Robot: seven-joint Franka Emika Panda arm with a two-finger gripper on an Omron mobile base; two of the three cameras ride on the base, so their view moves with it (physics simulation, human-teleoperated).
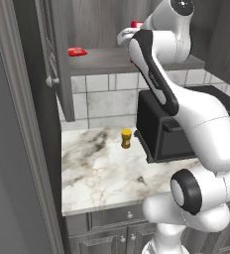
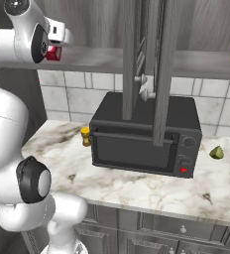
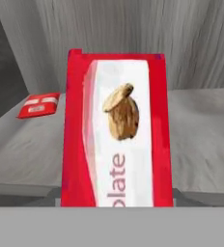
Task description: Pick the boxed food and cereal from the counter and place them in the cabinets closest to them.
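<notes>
Held close before the hand camera, the red rectangular boxed food with pale label [image 3: 118, 130] is pinched by the end effector [image 2: 54, 52], whose fingers are hidden, above the dark grey wood-grain cabinet's shelf floor [image 3: 27, 149]. Its lower end is cut off. Another flat red packet [image 3: 38, 105] lies farther back.

Black microwave [image 2: 145, 136], yellow jar [image 1: 126, 138], lime [image 2: 216, 152]
</notes>
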